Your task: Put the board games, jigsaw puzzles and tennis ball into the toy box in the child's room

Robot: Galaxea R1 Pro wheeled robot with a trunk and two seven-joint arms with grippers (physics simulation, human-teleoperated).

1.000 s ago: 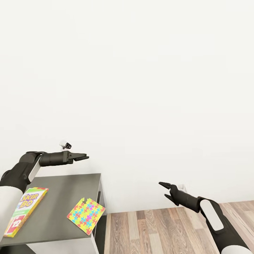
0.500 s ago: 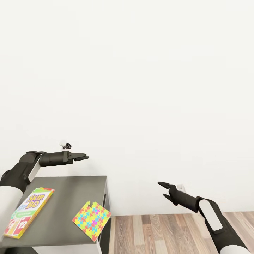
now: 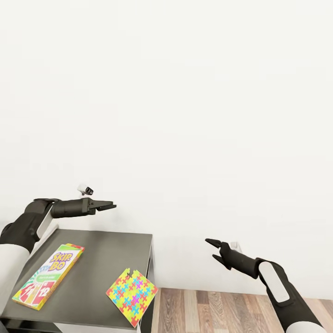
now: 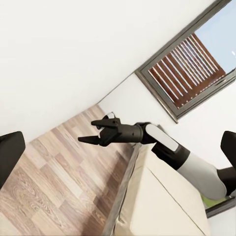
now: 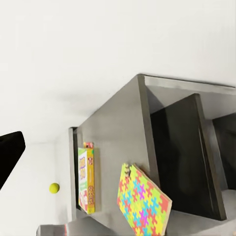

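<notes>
A yellow-green board game box [image 3: 48,276] with red marks lies flat on the dark-grey cabinet top [image 3: 104,252]. Beside it a multicoloured jigsaw puzzle [image 3: 132,291] overhangs the cabinet's front corner. My left gripper [image 3: 111,206] hovers open above the cabinet's back edge, holding nothing. Out to the right my right gripper [image 3: 211,248] hangs open and empty over the floor. In the right wrist view the game box [image 5: 87,179], the puzzle [image 5: 142,201] and a small yellow-green tennis ball [image 5: 54,187] beyond them appear. The toy box is out of view.
A white wall fills the space ahead. Wood-plank floor [image 3: 222,310] runs to the right of the cabinet. In the left wrist view, the bed's beige mattress [image 4: 162,201] and a dark-framed window [image 4: 189,69] lie behind my right gripper [image 4: 87,131].
The whole view has swung, so the cabinet, game box and puzzle sit further right in the picture. Both arms keep their pose and both grippers stay open.
</notes>
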